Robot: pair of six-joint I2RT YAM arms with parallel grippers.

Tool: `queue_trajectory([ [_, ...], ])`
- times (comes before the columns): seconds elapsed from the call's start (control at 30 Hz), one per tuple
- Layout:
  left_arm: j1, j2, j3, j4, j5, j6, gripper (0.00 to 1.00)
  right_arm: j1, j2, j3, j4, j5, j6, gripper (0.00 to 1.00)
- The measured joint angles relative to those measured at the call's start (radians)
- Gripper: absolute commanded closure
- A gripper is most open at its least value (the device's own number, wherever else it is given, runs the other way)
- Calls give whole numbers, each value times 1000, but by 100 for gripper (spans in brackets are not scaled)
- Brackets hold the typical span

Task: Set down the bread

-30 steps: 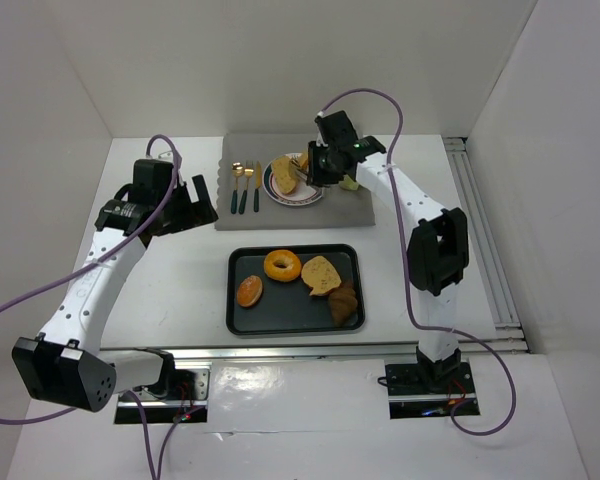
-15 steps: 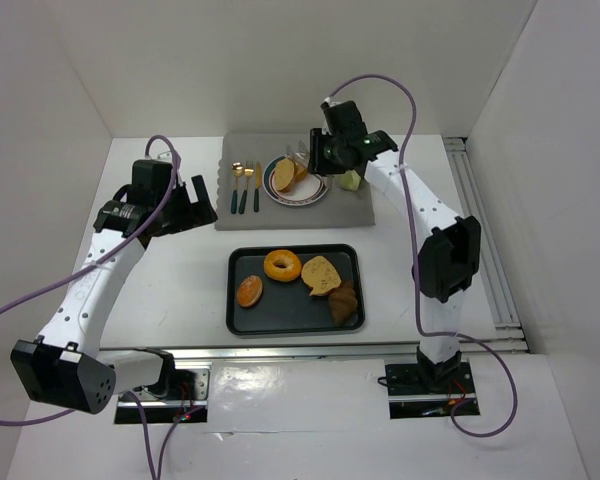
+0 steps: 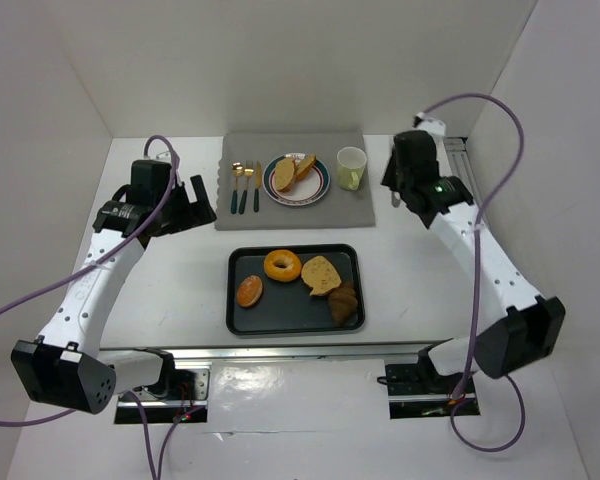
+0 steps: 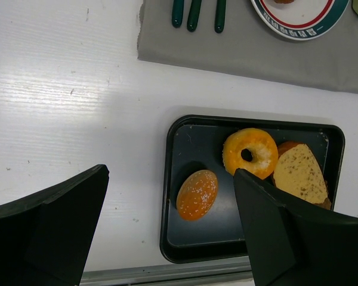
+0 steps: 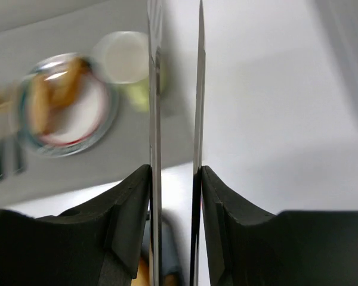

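Observation:
Two bread slices (image 3: 292,172) lie on the round plate (image 3: 320,192) on the grey mat (image 3: 360,208); they show blurred in the right wrist view (image 5: 56,95). My right gripper (image 3: 394,182) is off to the right of the mat, past the pale cup (image 3: 351,168). It is part shut, with metal tongs held between its fingers and nothing in them. My left gripper (image 3: 202,200) is open and empty, left of the mat and above the table (image 4: 170,174). The black tray (image 3: 280,312) holds a donut (image 3: 281,265), a bun (image 3: 249,291), a bread slice (image 3: 321,273) and a dark pastry (image 3: 344,305).
Cutlery (image 3: 244,187) lies on the mat left of the plate. In the left wrist view the tray (image 4: 191,149) shows the bun (image 4: 197,195), donut (image 4: 249,153) and slice (image 4: 299,176). White walls enclose the table. A rail runs along the right edge.
My right gripper has left the plate and swung right, past the cup, with the bread staying on the plate. The left arm has not moved.

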Motion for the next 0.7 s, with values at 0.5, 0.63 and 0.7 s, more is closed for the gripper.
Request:
queue_trajectory([
  [0.5,6,1,-6,9,28,0,0,-178,188,-435,446,148,60,56],
  [0.63,6,1,-6,9,28,0,0,-227,299,-427,554,122,55,44],
  [0.7,6,1,-6,9,28,0,0,-255,360,-399,565,100,51,22],
])
